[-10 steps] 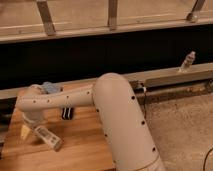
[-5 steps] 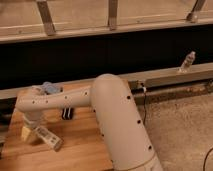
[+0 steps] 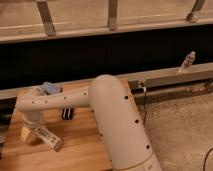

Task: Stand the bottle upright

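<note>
The bottle (image 3: 46,138) is small, slim and white with a greyish end. It lies on its side near the front left of the wooden table (image 3: 80,145), its greyish end pointing to the front right. My gripper (image 3: 30,128) hangs from the white arm (image 3: 107,115) right over the bottle's left end, touching or nearly touching it. A pale yellowish piece (image 3: 24,135) shows just left of the bottle, under the wrist.
A black block (image 3: 66,114) lies on the table behind the bottle. A blue object lies at the table's back, partly behind the arm. A clear bottle with a white label (image 3: 187,61) stands on the ledge at the far right.
The arm has shifted slightly to the left and the wrist has settled a little lower over the bottle. The bottle still lies in the same place.
</note>
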### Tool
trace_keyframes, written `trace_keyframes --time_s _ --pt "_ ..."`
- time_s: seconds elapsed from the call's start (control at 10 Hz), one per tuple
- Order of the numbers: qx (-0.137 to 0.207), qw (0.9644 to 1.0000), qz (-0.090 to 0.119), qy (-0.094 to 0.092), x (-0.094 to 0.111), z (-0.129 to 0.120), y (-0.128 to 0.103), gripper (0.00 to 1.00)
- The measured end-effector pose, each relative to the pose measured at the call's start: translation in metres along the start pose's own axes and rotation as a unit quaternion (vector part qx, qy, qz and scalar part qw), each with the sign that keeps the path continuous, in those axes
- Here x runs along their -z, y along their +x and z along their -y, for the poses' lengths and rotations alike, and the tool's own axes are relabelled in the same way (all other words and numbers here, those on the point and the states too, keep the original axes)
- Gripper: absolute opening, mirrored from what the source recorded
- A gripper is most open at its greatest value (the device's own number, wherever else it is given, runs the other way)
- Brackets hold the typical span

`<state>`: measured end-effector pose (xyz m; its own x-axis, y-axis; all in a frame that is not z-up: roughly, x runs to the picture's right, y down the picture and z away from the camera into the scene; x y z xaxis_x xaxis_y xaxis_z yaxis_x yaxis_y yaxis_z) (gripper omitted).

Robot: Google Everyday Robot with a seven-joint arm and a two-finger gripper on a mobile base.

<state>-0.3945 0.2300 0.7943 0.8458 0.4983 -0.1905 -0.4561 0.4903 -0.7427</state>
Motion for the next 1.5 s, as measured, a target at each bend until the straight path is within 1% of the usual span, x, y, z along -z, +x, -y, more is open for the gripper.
trace_keyframes --time_s 0.3,0.4,0.5,0.6,0.7,0.8,0.9,1.1,1.2,1.3,1.5 --pt "0.002 1.0 -0.002 -0.003 -0.002 -0.002 -0.002 0.8" --pt "0.004 1.0 -0.002 -0.004 -0.003 -0.002 -0.002 0.78" --pt "0.007 1.0 -0.003 -0.003 -0.004 -0.002 -0.003 0.72" --pt "0.02 0.9998 -0.007 -0.002 -0.005 -0.004 -0.005 0.62" --pt "0.037 0.9993 -0.01 -0.003 -0.008 -0.01 -0.007 0.5" --pt "0.039 0.9992 -0.011 -0.002 -0.008 -0.008 -0.007 0.42" --pt "0.042 0.999 -0.012 -0.002 -0.009 -0.009 -0.007 0.3" --pt "0.044 0.9989 -0.011 0.0 -0.008 -0.009 -0.006 0.1" --pt "0.045 0.999 -0.009 -0.001 -0.007 -0.009 -0.006 0.04" --pt "0.046 0.9989 -0.001 -0.002 -0.005 -0.01 -0.008 0.0" --pt "0.043 0.9988 0.024 -0.002 0.011 -0.005 -0.01 0.0"
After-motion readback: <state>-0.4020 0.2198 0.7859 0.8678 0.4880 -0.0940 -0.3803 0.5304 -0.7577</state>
